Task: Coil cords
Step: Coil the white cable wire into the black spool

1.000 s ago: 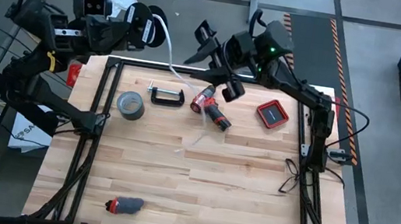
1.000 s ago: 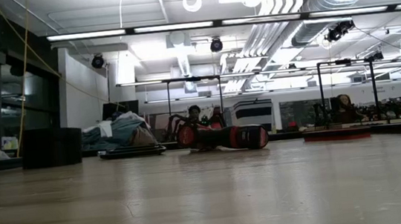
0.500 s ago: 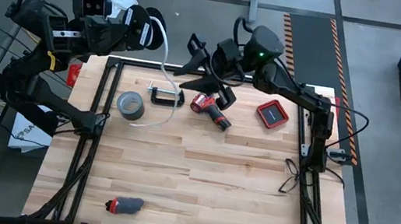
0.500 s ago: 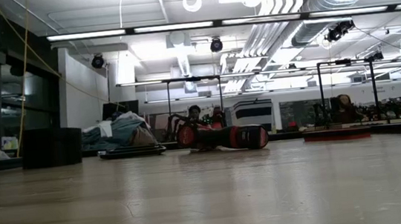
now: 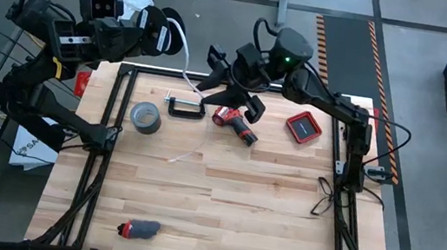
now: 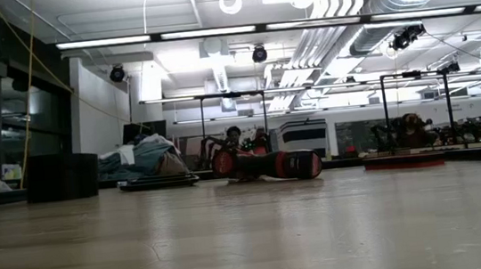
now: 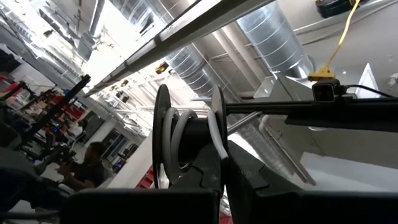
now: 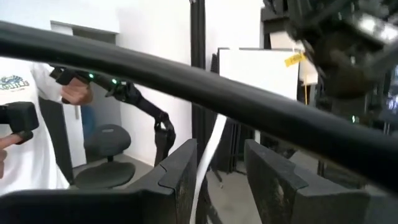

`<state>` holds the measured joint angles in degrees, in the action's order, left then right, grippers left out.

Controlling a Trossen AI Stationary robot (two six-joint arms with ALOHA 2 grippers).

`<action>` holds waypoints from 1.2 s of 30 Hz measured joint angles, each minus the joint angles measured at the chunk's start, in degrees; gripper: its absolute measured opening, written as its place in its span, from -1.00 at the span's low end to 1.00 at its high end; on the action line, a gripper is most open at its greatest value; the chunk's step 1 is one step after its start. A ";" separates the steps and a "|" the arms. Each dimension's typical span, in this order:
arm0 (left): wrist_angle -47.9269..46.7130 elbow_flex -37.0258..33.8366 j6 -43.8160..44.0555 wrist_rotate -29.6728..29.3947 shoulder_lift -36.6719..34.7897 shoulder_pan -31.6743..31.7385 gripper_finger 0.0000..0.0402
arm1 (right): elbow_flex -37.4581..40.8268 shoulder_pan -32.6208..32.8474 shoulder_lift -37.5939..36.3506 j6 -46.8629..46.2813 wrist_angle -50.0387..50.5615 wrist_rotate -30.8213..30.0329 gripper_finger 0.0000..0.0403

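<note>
High view first: my right end effector (image 5: 229, 75) has barely moved, and it still sits by the far edge, just beyond and left of the red drill. The white cable (image 5: 192, 81) runs from the spool (image 5: 169, 34) in my left end effector (image 5: 162, 33) across to the right one, then trails down onto the wood, its loose tail (image 5: 186, 153) lying at about 10 o'clock from centre. That tail has slid left and up from where it lay beside the drill (image 5: 237, 125) a second ago, so I judge slack is being drawn in and the coiling is moving along.

Low view: nothing has changed here; the drill (image 6: 266, 165) lies at the far edge and neither arm shows.

Left wrist view: my left end effector is clamped on the black disc (image 7: 186, 146), with several white turns wound on it.

Right wrist view: the fingers (image 8: 177, 180) stand slightly apart with the cable (image 8: 205, 155) running between them, guided more than pinched. A person (image 8: 25, 124) stands in the room beyond.
</note>
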<state>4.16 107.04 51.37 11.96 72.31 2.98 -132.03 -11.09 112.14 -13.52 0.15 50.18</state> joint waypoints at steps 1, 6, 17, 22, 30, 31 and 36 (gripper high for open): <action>0.00 0.00 -0.09 -0.01 0.00 0.00 -1.00 | 0.00 0.00 0.00 0.02 0.94 -0.01 -0.36; -0.07 0.00 -0.07 0.21 -0.13 0.00 -1.00 | 0.00 0.00 0.00 0.03 3.67 0.03 -0.36; -0.05 0.04 -1.59 -0.23 -1.05 0.00 -1.00 | 0.00 0.00 0.00 0.03 4.92 0.87 -0.43; -0.54 0.04 -1.59 -0.25 -1.05 0.00 -1.00 | 0.00 0.24 0.00 2.11 4.87 1.23 -0.80; -2.78 0.04 -1.16 -0.69 -1.19 0.61 -1.00 | 0.00 0.24 0.00 5.91 3.87 -0.84 -0.98; -3.24 0.04 -1.11 -0.83 -1.16 0.83 -1.00 | 0.00 0.26 0.00 6.60 3.01 -1.75 -0.98; -3.63 -0.30 0.63 -1.40 0.65 2.05 -1.00 | 0.00 0.47 -0.04 11.31 1.37 -9.51 -0.99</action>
<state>0.54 106.74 52.00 10.56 72.96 5.04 -132.03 -10.62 112.09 -2.21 1.52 40.67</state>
